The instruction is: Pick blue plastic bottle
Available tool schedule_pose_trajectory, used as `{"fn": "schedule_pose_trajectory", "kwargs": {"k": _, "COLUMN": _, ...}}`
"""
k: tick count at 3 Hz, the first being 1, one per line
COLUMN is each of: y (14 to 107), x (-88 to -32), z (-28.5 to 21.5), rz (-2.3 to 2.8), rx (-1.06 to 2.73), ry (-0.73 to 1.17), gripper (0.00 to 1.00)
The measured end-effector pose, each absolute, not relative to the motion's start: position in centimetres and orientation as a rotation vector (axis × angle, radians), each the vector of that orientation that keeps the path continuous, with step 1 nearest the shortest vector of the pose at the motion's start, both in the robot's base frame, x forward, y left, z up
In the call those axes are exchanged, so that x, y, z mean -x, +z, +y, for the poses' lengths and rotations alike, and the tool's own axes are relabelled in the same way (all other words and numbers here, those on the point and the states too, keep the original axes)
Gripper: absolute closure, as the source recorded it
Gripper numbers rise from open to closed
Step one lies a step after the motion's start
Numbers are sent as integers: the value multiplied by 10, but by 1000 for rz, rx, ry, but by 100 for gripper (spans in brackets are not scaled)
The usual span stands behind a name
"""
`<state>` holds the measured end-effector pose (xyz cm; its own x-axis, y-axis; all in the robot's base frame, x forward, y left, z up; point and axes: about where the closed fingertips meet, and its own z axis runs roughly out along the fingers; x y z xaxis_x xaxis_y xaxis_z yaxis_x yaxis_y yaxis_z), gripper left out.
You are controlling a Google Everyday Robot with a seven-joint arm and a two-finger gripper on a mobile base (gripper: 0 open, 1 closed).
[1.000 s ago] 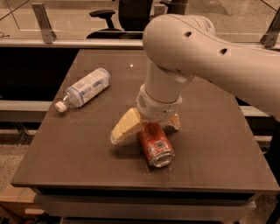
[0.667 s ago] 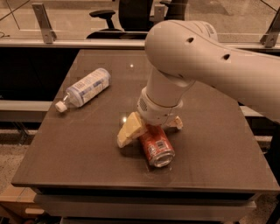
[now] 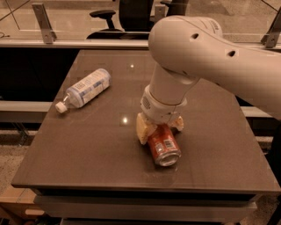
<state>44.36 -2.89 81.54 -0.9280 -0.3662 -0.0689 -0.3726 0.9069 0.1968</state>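
Since a second earlier, the left-hand cream finger (image 3: 142,128) of the gripper (image 3: 160,132) had swung inward from a wide splay and closed in against a red can (image 3: 163,147). The bulky white arm (image 3: 206,52) had drifted a little to the right above it.

The gripper sat low over the middle of a dark brown table (image 3: 88,154), reaching down from the arm, which entered from the right edge of the view. Its two cream fingers straddled the far end of the red can, one against each side, so the gripper appeared to be still closing on that can. The can lay on its side on the tabletop, with its silver end pointing toward the near edge.

The plastic bottle (image 3: 86,89) lay on its side near the far left part of the table, well apart from the gripper and the can, with nothing touching it. It was clear with a pale blue and white label. Its white cap (image 3: 60,107) pointed toward the near left, close to the table's left edge.

Behind the table ran a pale ledge, and beyond it stood a black office chair (image 3: 125,13).
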Motion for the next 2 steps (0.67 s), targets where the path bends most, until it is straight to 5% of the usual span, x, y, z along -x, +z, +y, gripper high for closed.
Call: {"fn": "schedule_pose_trajectory", "kwargs": {"k": 2, "y": 819, "x": -444, "z": -29, "rz": 3038, "rx": 589, "ry": 322, "gripper": 100}}
